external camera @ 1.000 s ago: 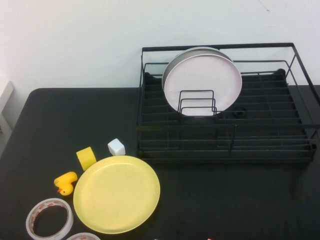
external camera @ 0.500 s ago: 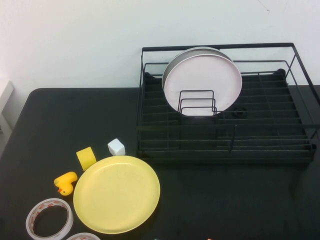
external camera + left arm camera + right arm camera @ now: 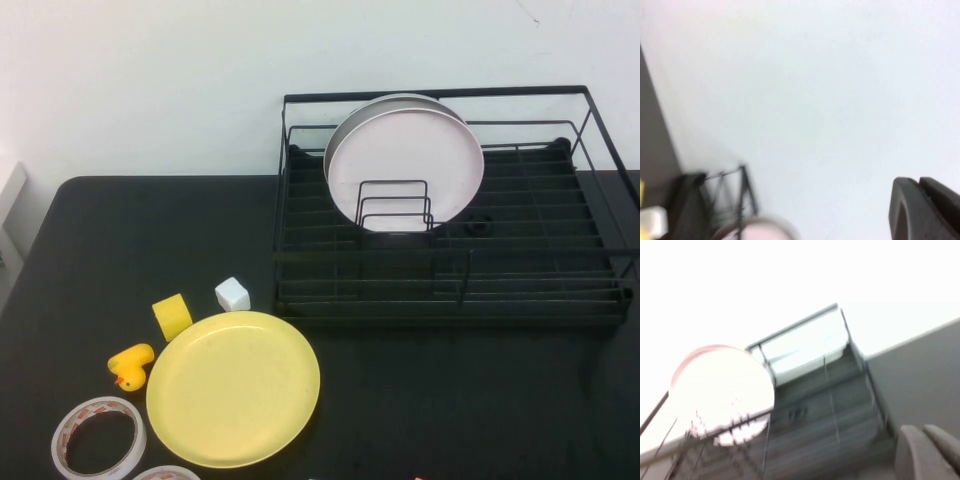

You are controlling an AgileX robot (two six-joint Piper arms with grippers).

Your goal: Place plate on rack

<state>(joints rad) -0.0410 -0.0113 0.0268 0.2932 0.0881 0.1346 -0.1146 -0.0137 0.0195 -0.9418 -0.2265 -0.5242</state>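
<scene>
Two plates stand upright in the rack (image 3: 450, 215) in the high view: a pale pink plate (image 3: 405, 165) in front, leaning against small wire loops (image 3: 395, 207), and a grey plate (image 3: 385, 103) whose rim just shows behind it. The rack sits at the far right of the black worktop (image 3: 120, 240), against the white wall. The plate (image 3: 234, 388), pale yellow, lies flat on the worktop near the front left, close to the rack's front left corner. Just beside its far-left rim are a yellow sponge block (image 3: 172, 316) and a white cube (image 3: 233, 294); a yellow rubber duck (image 3: 131, 366) sits to its left, and two tape rolls (image 3: 98, 437) lie at the front left corner. Neither arm shows here.

From the left wrist, mostly white wall fills the scene, with a blurred corner of the rack (image 3: 725, 197) and a dark part of the left gripper (image 3: 922, 210) at the edge; I cannot tell how its fingers are set.

From the right wrist, the rack (image 3: 830, 405) and the pink plate (image 3: 722, 390) appear blurred, and a grey part of the right gripper (image 3: 927, 452) shows at the corner; its fingers' state cannot be told either.
</scene>
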